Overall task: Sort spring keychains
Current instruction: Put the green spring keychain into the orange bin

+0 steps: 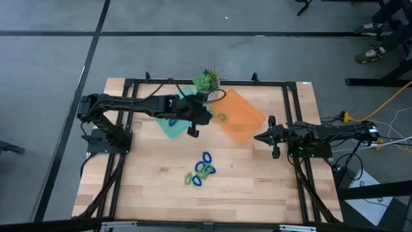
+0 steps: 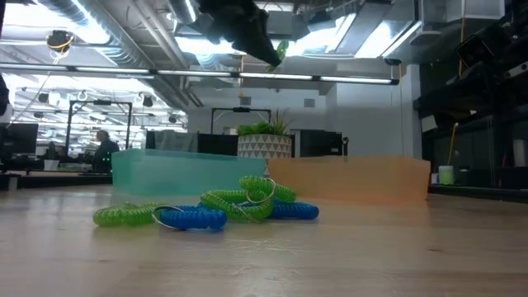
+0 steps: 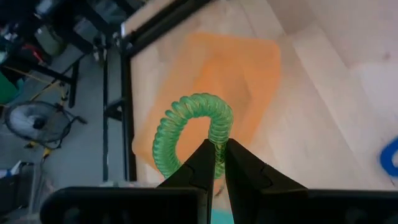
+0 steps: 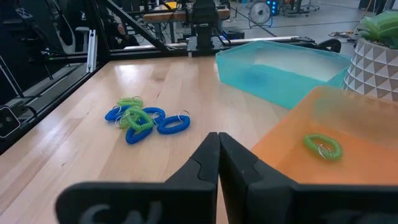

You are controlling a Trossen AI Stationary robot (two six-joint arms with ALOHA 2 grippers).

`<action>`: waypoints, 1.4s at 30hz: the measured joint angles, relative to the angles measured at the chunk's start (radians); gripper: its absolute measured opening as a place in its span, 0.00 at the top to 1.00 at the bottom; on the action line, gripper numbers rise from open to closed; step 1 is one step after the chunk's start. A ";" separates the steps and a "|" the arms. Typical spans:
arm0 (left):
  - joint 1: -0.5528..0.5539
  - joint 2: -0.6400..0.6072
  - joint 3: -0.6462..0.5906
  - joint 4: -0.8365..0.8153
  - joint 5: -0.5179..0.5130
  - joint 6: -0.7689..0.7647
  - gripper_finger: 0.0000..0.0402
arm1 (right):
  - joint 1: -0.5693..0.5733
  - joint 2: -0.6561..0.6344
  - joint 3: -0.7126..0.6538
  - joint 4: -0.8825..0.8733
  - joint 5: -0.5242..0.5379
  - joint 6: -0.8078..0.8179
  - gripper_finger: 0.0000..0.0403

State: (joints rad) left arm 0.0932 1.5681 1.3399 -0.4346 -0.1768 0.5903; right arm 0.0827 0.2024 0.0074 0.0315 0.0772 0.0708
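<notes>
My left gripper (image 3: 216, 146) hangs high over the orange tray (image 3: 249, 68), shut on a green spring keychain (image 3: 193, 127); in the low view it shows at the top (image 2: 247, 33). Another green keychain (image 4: 323, 146) lies inside the orange tray (image 1: 243, 117). Something blue (image 1: 172, 121) lies in the teal tray (image 1: 168, 124). A pile of blue and green keychains (image 1: 201, 171) rests on the table in front of the trays (image 2: 223, 206). My right gripper (image 4: 217, 140) is shut and touches nothing, just off the orange tray's right edge (image 1: 259, 136). My left gripper pinches one stretch of the green coil's loop (image 3: 219, 138) between its two fingertips. The fingers come from above, slanting down. The rest of the loop stands out beyond the fingertips, lifted clear above the orange tray.
A potted plant (image 1: 207, 80) in a white patterned pot (image 2: 266, 145) stands behind the trays at the table's far edge. Black frame rails (image 1: 293, 116) run along the table's sides. Bare wood lies near the table's front edge (image 1: 244, 193).
</notes>
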 joint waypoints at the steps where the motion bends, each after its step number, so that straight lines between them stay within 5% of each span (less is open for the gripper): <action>1: 0.011 0.000 0.000 0.019 0.019 0.000 0.94 | 0.000 0.000 0.000 0.000 0.000 0.000 0.98; 13: 0.113 0.016 0.000 0.237 0.218 -0.010 0.94 | 0.000 0.000 0.000 0.000 0.000 0.000 0.98; 42: 0.159 0.359 0.000 0.590 0.197 -0.002 0.94 | 0.000 0.000 0.000 0.000 0.000 0.000 0.98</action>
State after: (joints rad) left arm 0.2523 1.9274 1.3396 0.1551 0.0203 0.5886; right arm 0.0827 0.2028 0.0074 0.0319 0.0772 0.0705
